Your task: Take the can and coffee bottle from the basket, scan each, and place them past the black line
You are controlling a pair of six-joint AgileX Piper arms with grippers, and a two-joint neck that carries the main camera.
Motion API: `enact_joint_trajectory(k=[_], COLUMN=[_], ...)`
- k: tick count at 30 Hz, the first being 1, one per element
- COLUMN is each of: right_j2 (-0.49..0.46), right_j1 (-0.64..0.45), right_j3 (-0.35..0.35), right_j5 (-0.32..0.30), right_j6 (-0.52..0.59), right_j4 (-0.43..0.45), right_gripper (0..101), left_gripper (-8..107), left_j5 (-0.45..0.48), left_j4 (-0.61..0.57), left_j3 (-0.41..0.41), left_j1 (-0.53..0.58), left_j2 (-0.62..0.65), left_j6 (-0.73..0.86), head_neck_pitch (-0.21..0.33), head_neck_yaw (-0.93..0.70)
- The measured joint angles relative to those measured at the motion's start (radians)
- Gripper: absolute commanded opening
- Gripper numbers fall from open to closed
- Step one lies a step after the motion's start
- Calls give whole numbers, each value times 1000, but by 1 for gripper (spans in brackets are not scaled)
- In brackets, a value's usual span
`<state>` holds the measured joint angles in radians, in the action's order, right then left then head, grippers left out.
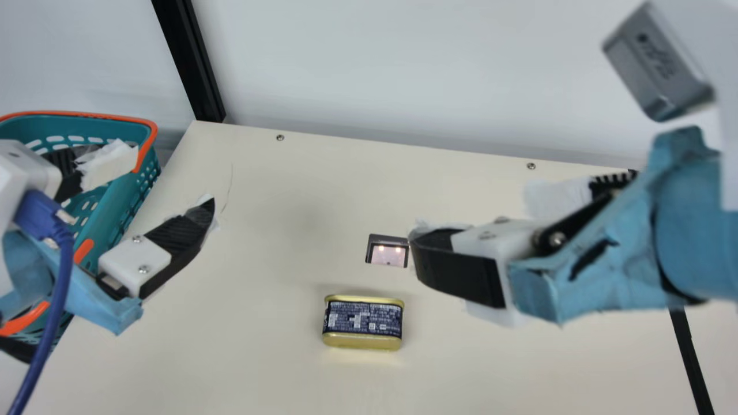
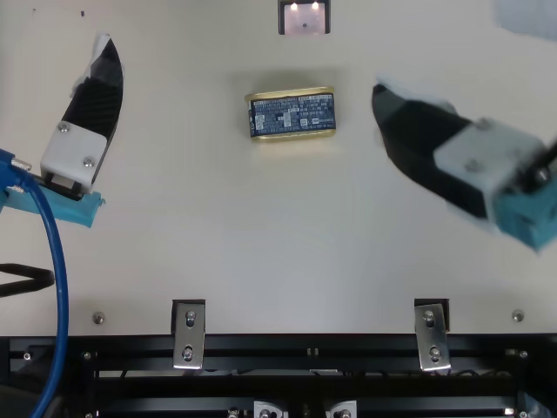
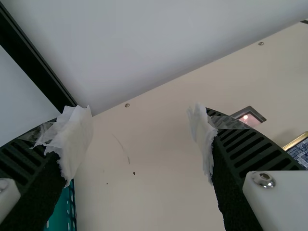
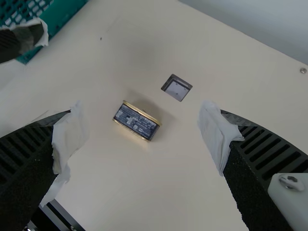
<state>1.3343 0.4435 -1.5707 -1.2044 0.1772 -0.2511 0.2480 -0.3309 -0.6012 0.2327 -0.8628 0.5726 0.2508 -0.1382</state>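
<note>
We see the teal basket (image 1: 118,210) with its orange rim beside the table (image 1: 259,369), at the main view's left. The left arm hides part of its inside, so we can't tell what it holds. The can (image 1: 363,320) lies on the table on its side, dark label up and gold ends showing, near the lit scanner window (image 1: 388,252) and between our two grippers.

Our left gripper (image 1: 173,177) is spread wide, with nothing between its fingers; in the main view one finger overlaps the basket and the other is over the table. Our right gripper (image 1: 471,213) is also wide open and holds nothing, well apart from the can. (Both pairs of fingertips wear scruffy white tape, we notice.)
</note>
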Motion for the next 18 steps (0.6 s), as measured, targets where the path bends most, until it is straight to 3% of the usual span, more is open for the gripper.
enact_joint_trajectory(k=[3, 11, 18], right_j2=[69, 218, 315], right_j1=[5, 63, 117], right_j3=[-26, -15, -46], right_j5=[-14, -14, -13], right_j6=[106, 353, 491], right_j4=[0, 58, 121], right_gripper=[101, 101, 101], left_gripper=[90, 90, 90], left_j5=[0, 0, 0], left_j4=[0, 0, 0], left_j3=[0, 0, 0], left_j1=[0, 0, 0], left_j2=[0, 0, 0], left_j6=[0, 0, 0], head_neck_pitch=[5, 5, 5], head_neck_yaw=[0, 0, 0])
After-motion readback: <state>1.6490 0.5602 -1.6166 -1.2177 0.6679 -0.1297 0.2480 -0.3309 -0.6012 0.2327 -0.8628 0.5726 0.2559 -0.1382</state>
